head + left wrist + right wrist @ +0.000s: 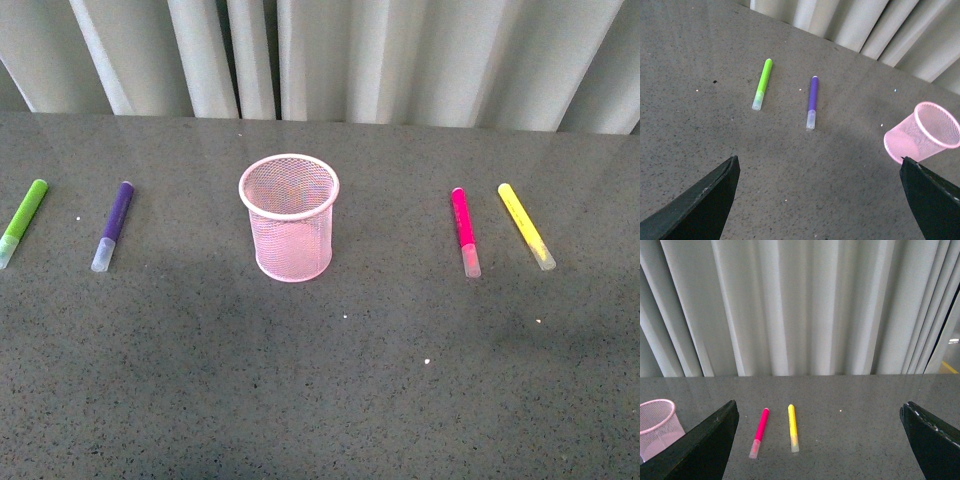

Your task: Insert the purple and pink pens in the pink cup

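The pink cup point(289, 217) stands upright mid-table, its mesh empty as far as I can see; it also shows in the left wrist view as the pink cup point(922, 132) and at the edge of the right wrist view as the pink cup point(657, 422). The purple pen point(113, 225) lies flat left of it, seen too as the purple pen point(812, 101). The pink pen point(464, 231) lies flat to the right, seen too as the pink pen point(759, 432). My left gripper point(820, 172) is open above the table, short of the purple pen. My right gripper point(820, 412) is open, short of the pink pen. Neither arm shows in the front view.
A lime-green marker point(22, 221) lies left of the purple pen. A yellow marker point(526, 226) lies right of the pink pen. A pale pleated curtain point(330, 55) hangs behind the grey table's far edge.
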`<state>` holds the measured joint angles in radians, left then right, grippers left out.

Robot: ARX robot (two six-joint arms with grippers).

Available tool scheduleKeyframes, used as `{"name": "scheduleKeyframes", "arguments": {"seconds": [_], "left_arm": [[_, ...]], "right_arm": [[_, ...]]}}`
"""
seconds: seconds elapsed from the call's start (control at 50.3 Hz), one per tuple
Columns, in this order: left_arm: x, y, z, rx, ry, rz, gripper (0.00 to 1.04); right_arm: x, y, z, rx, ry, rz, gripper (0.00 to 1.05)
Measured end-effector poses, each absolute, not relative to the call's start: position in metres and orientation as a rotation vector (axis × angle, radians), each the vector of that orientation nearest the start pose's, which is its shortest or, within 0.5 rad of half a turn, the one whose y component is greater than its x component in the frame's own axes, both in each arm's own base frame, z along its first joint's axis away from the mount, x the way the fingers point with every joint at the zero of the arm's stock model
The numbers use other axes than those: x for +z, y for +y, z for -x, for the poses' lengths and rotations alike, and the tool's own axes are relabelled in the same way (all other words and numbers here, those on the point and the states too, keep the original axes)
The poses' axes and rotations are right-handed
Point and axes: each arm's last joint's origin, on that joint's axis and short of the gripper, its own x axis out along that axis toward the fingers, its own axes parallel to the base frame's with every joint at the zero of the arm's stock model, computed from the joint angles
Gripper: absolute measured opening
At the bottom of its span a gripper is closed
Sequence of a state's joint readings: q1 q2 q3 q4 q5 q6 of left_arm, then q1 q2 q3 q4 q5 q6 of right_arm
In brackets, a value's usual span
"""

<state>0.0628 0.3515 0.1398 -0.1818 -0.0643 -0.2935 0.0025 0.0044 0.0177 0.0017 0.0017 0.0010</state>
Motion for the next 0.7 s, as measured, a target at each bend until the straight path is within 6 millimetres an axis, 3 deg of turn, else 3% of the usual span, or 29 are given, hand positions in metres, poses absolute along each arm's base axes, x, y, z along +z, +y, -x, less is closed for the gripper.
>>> {"name": "scheduleKeyframes", "arguments": {"seconds": [0.159, 0.238, 0.497, 0.695], "left_arm": [[0.210, 0.019, -0.165, 0.068, 0.339, 0.357, 0.98], [0.215, 0.019, -0.192, 0.024, 0.363, 0.324, 0.98], [0.194, 0.008, -0.291, -0.139, 0.558, 0.247, 0.98], [0.161, 0.004, -0.328, -0.178, 0.702, 0.194, 0.98]], "right_arm": [[0.169, 0.000, -0.097, 0.001, -0.015, -0.001, 0.98], [0.169, 0.000, -0.097, 0.000, -0.015, -0.001, 0.98], [0.169, 0.000, -0.097, 0.000, -0.015, -0.001, 0.98], [0.169, 0.000, -0.097, 0.000, -0.015, -0.001, 0.98]]}}
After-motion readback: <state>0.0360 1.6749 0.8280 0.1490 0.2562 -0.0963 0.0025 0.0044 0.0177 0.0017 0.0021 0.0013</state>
